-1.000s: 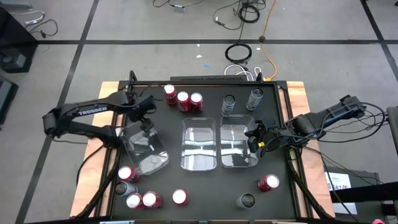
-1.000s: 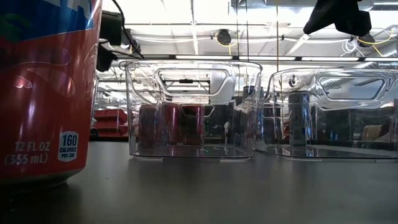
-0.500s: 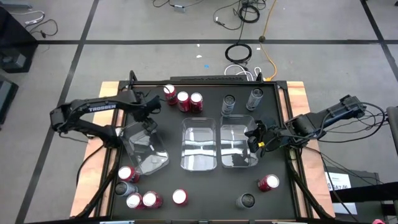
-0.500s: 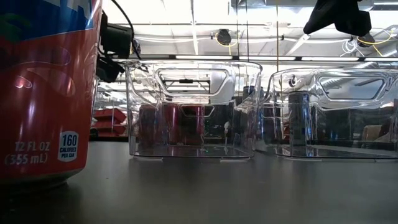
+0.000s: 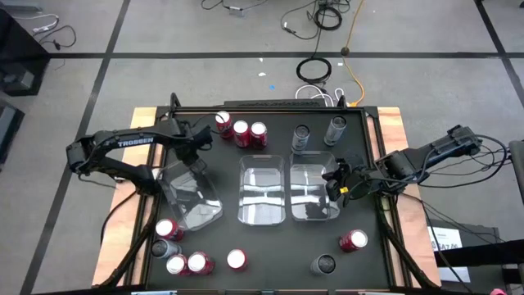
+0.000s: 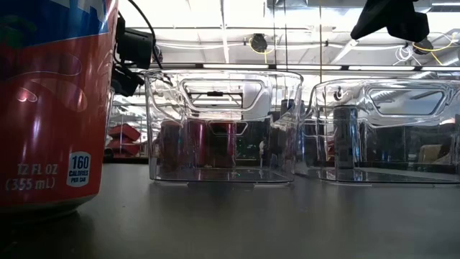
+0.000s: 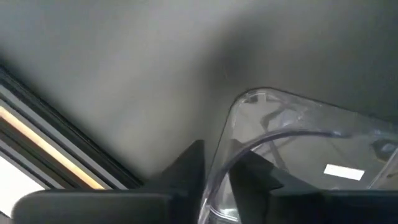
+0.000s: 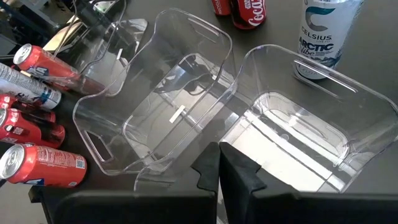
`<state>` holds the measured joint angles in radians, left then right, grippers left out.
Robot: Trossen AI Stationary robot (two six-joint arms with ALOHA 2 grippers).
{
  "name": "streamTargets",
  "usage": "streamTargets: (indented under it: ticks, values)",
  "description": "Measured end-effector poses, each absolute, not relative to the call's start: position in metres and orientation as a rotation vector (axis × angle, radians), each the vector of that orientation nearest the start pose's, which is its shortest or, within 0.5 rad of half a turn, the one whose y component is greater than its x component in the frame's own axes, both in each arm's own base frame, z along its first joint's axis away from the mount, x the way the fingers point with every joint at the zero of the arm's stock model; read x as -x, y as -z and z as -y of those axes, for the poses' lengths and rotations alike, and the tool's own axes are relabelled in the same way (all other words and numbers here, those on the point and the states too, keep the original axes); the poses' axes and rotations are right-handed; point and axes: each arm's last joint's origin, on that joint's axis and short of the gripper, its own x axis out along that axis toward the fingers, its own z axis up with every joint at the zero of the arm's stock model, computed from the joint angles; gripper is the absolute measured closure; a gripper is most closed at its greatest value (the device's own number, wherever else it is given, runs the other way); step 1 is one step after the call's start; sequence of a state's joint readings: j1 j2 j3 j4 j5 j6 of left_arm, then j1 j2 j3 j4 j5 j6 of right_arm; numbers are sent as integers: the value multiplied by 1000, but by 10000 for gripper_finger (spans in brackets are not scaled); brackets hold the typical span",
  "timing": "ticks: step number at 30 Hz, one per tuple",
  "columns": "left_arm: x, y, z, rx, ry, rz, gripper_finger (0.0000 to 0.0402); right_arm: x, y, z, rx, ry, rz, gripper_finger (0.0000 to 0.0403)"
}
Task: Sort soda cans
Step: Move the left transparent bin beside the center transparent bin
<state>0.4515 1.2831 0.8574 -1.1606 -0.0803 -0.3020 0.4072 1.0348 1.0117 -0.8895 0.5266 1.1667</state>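
My left gripper [image 7: 214, 180] pinches the rim of the tilted clear plastic bin [image 5: 190, 193]; my right gripper [image 5: 333, 183] is clenched empty. Small red silver-topped soda cans [image 5: 241, 132] and grey ones stand scattered around the bins.

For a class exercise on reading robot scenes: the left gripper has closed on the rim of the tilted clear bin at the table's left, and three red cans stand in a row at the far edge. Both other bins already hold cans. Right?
Not quite. In the high view the middle bin and the right bin hold no cans. The rest stands: the left gripper pinches the left bin at its rim, and three red cans line the far edge.
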Motion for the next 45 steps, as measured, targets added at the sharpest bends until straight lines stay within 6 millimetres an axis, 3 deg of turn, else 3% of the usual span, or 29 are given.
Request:
streamTargets:
  ticks: [8, 19, 31, 45]
  values:
    - [-172, -214, -86, 513, -621, -1506, 392, -179, -311, -61, -689, 549, -628, 399]
    - [-179, -223, -89, 410, -547, -1474, 389, -179, -311, -61, -685, 548, -629, 399]
    - [-192, -240, -96, 115, -325, -1407, 390, -179, -311, -61, -686, 549, -629, 399]
    - [-221, -220, -99, -43, -104, -1463, 391, -179, -312, -61, -710, 559, -616, 399]
